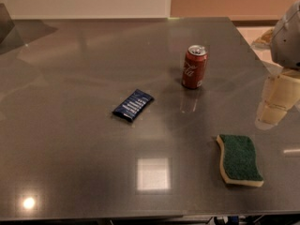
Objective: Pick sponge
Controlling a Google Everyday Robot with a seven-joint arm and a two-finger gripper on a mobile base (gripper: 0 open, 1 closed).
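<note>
Near the centre of your worktop lies a flat dark blue packet. Right of it, towards the far edge, a red soda can stands upright. The sponge lies flat, green side up, near the front right corner, untouched. The claw hangs at the right edge; whether it is spread or pressed together, you cannot tell. You look to be in the approach, so next bring it over the sponge and lower it.
</note>
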